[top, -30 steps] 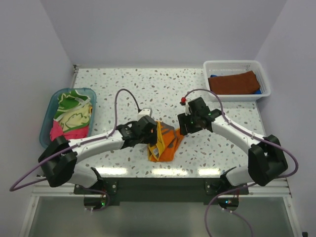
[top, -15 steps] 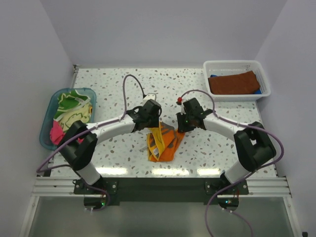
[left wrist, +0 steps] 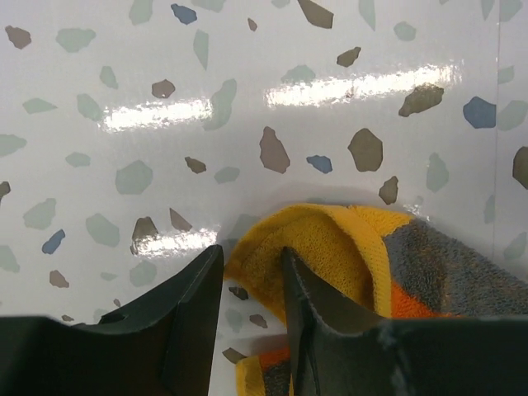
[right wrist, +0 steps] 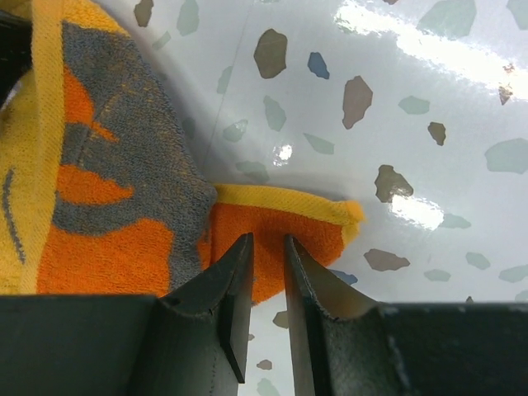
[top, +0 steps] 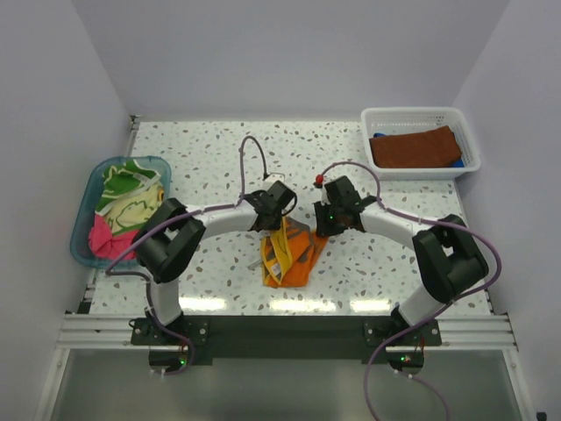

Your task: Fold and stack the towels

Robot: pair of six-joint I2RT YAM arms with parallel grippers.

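Observation:
An orange towel with grey blotches and yellow hems (top: 289, 259) lies crumpled at the table's middle front. My left gripper (top: 279, 210) is at its far left corner. In the left wrist view the left gripper (left wrist: 252, 252) is open and straddles the yellow hem (left wrist: 330, 239), with table showing between its fingers. My right gripper (top: 331, 224) is at the towel's far right corner. Seen from the right wrist, the right gripper (right wrist: 268, 239) is slightly open over the orange corner (right wrist: 280, 227), which lies low on the table.
A white mesh basket (top: 421, 112) at the back right holds a rust brown towel (top: 412, 147) over a blue one (top: 379, 137). A teal tub (top: 88, 197) at the left holds a green and yellow towel (top: 127, 197) and a pink one (top: 123, 235).
The left gripper has moved back to the towel's far left corner, its jaws narrowing. The right gripper has narrowed over the far right corner.

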